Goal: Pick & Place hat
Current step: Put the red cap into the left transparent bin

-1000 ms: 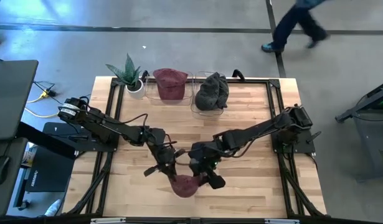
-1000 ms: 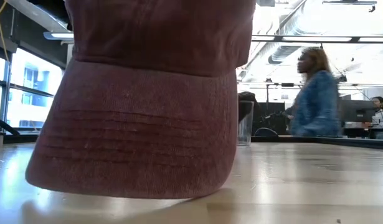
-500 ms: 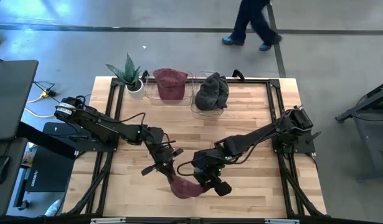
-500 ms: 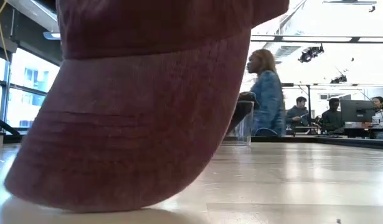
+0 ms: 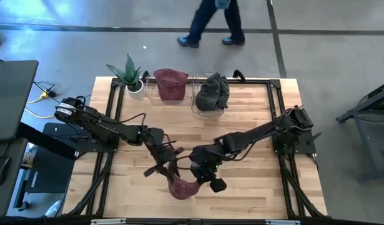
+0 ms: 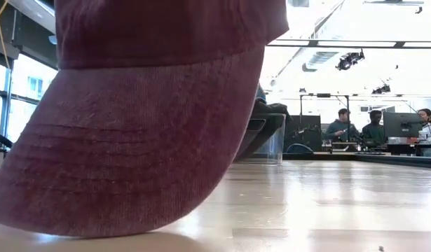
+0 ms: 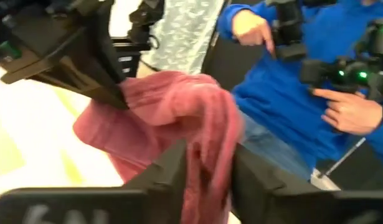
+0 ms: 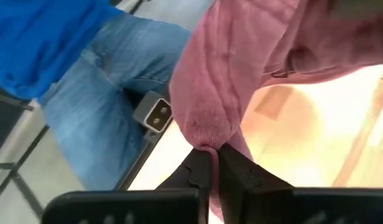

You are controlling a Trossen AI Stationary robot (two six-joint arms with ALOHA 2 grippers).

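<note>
— Where is the hat sitting right now?

— The hat (image 5: 182, 186) is hanging at the lower middle of the high frame, over the near part of the worktop (image 5: 254, 125), between my two grippers. In the low frame it (image 6: 131, 119) is filling the whole left half, its brim hanging just above the wood.

— What is your right gripper doing?

— My right gripper (image 5: 207, 181) is reaching in from the right and pinching the hat. In the right wrist frame my fingers (image 8: 207, 171) are pressed together on a fold of the red cloth (image 8: 222, 81).

— And the left one?

— My left gripper (image 5: 168, 170) is touching the hat from the upper left. In the left wrist frame my fingers (image 7: 172, 168) are standing a little spread with a fold of the cloth (image 7: 179, 112) hanging between them; whether they are gripping it I cannot tell.

— Anything else on the worktop?

— Along its far edge, in the upper part of the high frame, a plant (image 5: 130, 75) is standing at the left, then a second red hat (image 5: 170, 83), then a grey hat (image 5: 212, 92), well apart from mine.

— Is anyone around?

— A person (image 5: 210, 22) is walking on the floor at the top of the high frame. Both wrist frames are showing someone in a blue top (image 7: 291, 87).
</note>
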